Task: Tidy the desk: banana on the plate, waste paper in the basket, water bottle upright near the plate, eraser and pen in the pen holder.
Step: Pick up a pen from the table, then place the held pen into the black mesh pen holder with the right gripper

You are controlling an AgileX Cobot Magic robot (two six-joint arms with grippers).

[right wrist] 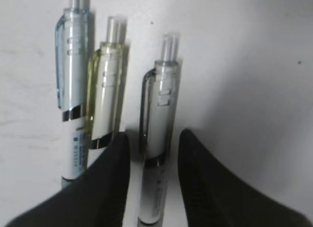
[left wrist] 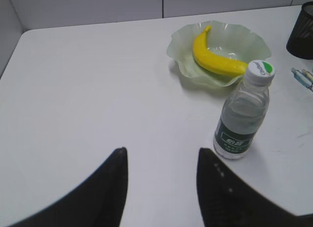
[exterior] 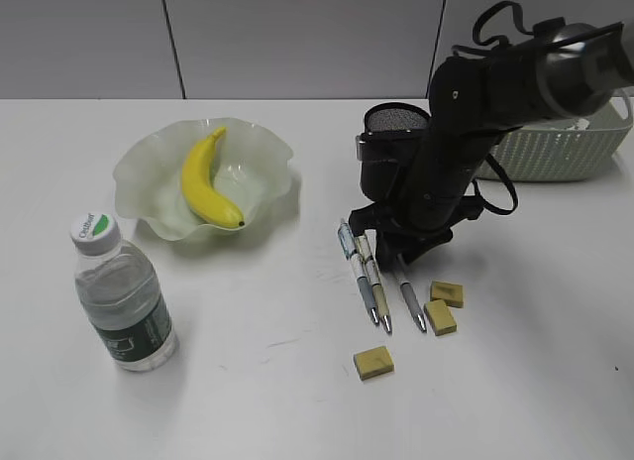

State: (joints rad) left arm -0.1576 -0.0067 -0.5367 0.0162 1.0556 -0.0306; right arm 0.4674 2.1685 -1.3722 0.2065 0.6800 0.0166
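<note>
On the large plain white desk (exterior: pixel 297 381), the tidying appears about half done.

Nearest, at the left, the small clear plastic water bottle (exterior: pixel 121 296) with a white cap and dark green label stands upright, near the plate; that step looks complete. The left gripper (left wrist: pixel 161 188) hangs over bare desk on the near left, its two black fingers about half open and holding nothing.

Near and right of centre, three small square mustard-yellow erasers lie loose: one nearest (exterior: pixel 373 362), two slightly farther right (exterior: pixel 440 317) (exterior: pixel 447 293). None is in the holder yet.

Just beyond them, three slim retractable pens lie side by side: a pale blue pen (right wrist: pixel 73 90) on the left, a yellowish pen (right wrist: pixel 103 100) in the middle, a clear grey pen (right wrist: pixel 157 139) on the right. The right gripper (right wrist: pixel 152 153) sits low over them, its black fingers narrowly parted with the grey pen between them; whether they touch it, I cannot tell. The pens remain to be moved.

Farther left, the bright yellow curved banana (exterior: pixel 206 179) lies in the shallow, frosted pale green glass plate (exterior: pixel 139 168) with a wavy rim: done.

Behind the right arm stands the black round wire-mesh pen holder (exterior: pixel 392 123). At the far right is the pale sage-green woven-pattern plastic basket (exterior: pixel 565 148). No waste paper is visible on the desk; the basket's inside is hidden.
</note>
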